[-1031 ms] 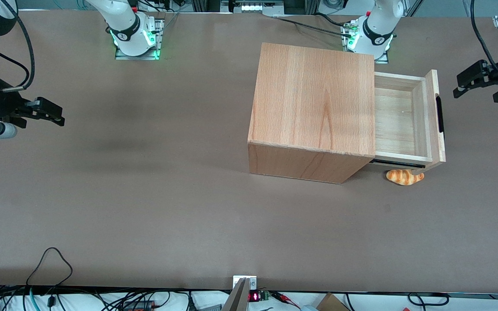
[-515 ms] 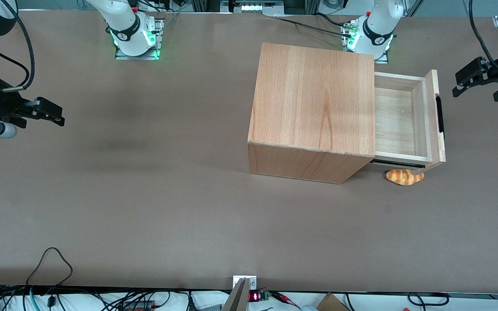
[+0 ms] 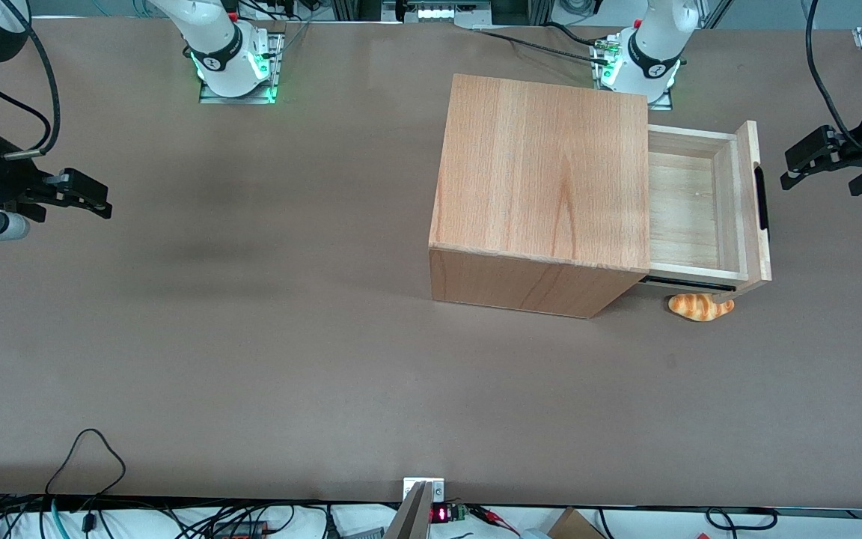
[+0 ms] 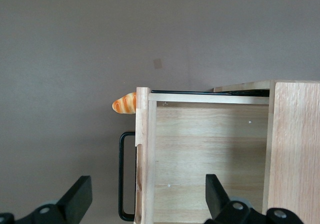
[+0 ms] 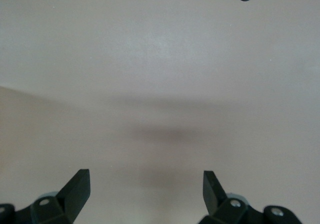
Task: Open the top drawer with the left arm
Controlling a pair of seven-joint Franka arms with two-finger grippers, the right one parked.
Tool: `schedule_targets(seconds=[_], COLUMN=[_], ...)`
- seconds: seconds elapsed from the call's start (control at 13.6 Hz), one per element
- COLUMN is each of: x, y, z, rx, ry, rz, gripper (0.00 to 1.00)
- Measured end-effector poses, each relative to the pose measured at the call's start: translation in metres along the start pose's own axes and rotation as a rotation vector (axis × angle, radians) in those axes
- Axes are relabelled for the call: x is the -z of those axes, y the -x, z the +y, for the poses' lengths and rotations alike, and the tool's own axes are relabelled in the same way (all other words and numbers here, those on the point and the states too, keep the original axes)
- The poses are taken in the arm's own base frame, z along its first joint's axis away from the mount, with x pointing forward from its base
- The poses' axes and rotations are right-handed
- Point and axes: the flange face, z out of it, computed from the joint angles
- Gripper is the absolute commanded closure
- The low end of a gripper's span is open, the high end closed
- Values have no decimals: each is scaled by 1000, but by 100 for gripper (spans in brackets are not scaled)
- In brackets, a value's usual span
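Note:
The top drawer [image 3: 689,209] of the wooden cabinet [image 3: 543,172] stands pulled out, showing its pale bare inside [image 4: 210,154]. A long black bar handle [image 3: 761,198] runs along its front panel [image 4: 142,159]. The left arm's gripper [image 3: 824,171] hangs in front of the drawer, apart from the handle, toward the working arm's end of the table. It is open and holds nothing. In the left wrist view the gripper [image 4: 147,199] has one of its fingers [image 4: 77,196] outside the handle [image 4: 121,176] and the other over the drawer's inside.
A toy croissant [image 3: 700,307] lies on the table under the open drawer's corner nearest the front camera; in the wrist view the croissant [image 4: 125,103] peeks past the front panel. The brown table [image 3: 251,337] stretches wide toward the parked arm's end.
The gripper has drifted a little nearer to the front camera, still open. The drawer and croissant have not moved.

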Motion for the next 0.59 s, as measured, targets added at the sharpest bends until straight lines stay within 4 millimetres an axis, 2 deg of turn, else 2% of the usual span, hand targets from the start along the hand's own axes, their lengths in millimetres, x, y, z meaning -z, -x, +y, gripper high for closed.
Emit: schedule_targets(seconds=[0.59], x=[1], y=[-1], z=[2], rx=[-4], ry=[-1], rz=[4], gripper=[0])
